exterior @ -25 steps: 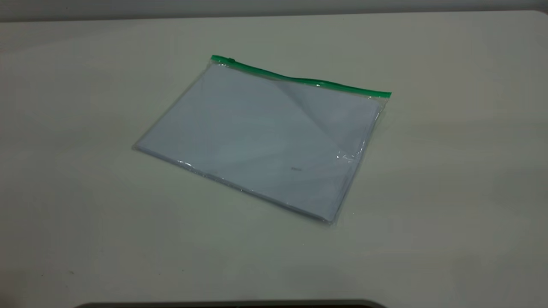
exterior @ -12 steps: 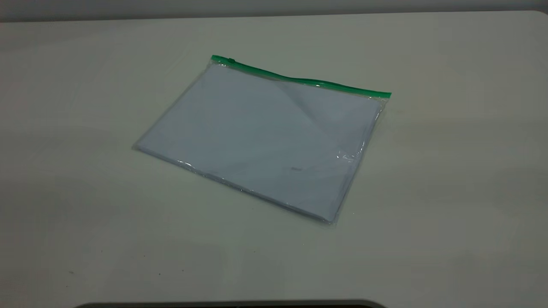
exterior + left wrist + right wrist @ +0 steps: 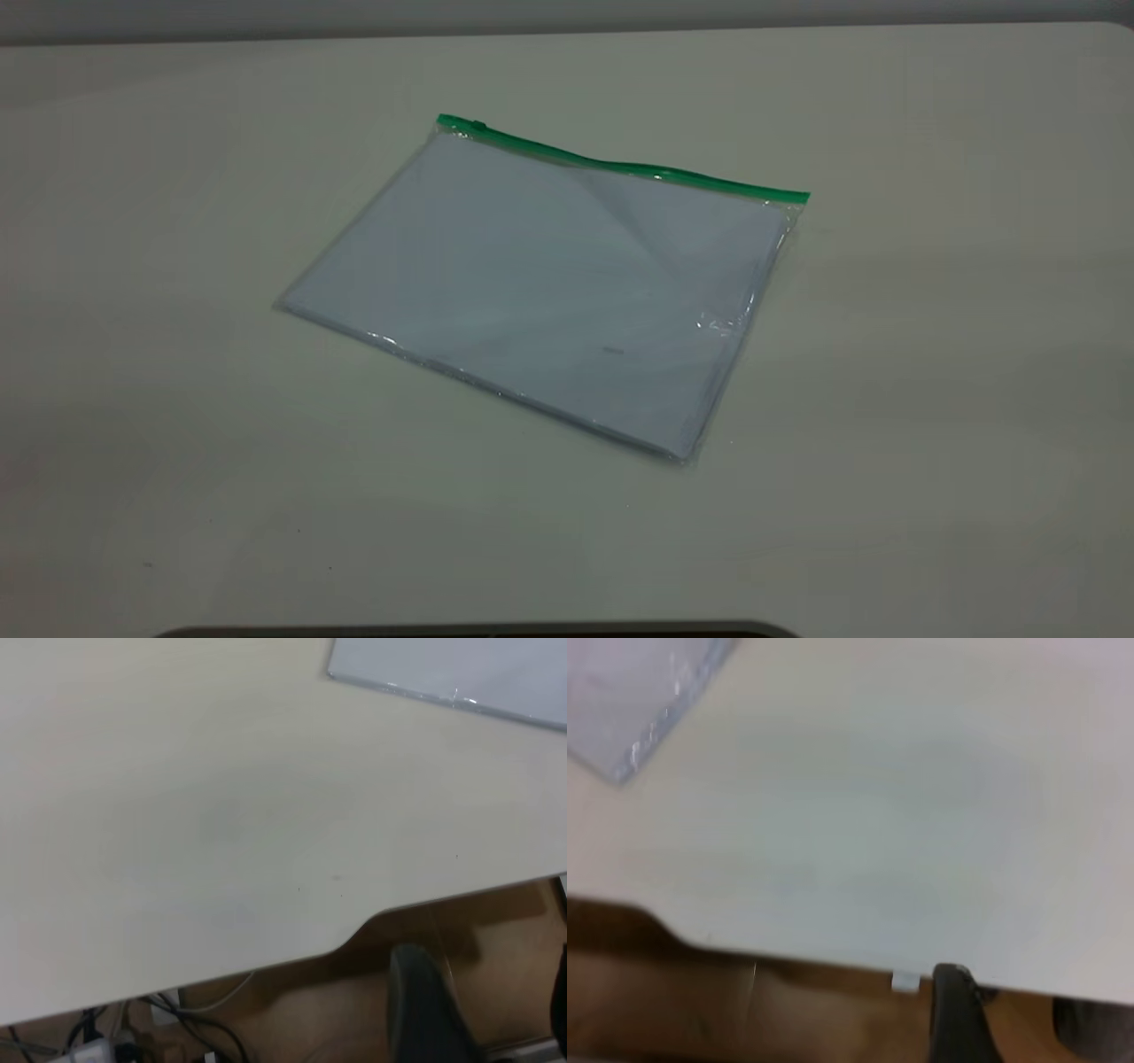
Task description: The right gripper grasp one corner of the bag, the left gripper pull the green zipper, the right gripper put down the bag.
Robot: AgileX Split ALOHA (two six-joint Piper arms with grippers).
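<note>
The bag (image 3: 549, 283) lies flat on the pale table (image 3: 930, 354), a clear pouch with white sheets inside. The green zipper (image 3: 620, 167) runs along its far edge, with the darker slider tab (image 3: 478, 125) near the far left corner. Neither arm shows in the exterior view. In the left wrist view the left gripper (image 3: 492, 1019) is open and empty, off the table's near edge, with a bag corner (image 3: 443, 673) far off. In the right wrist view the right gripper (image 3: 1023, 1028) is open and empty, also past the table edge, with a bag corner (image 3: 629, 700) far off.
A dark cut-out (image 3: 478, 631) sits in the table's front edge. Below the table, brown floor and cables (image 3: 177, 1036) show in the left wrist view. A small white tab (image 3: 904, 981) sits at the table edge by the right gripper.
</note>
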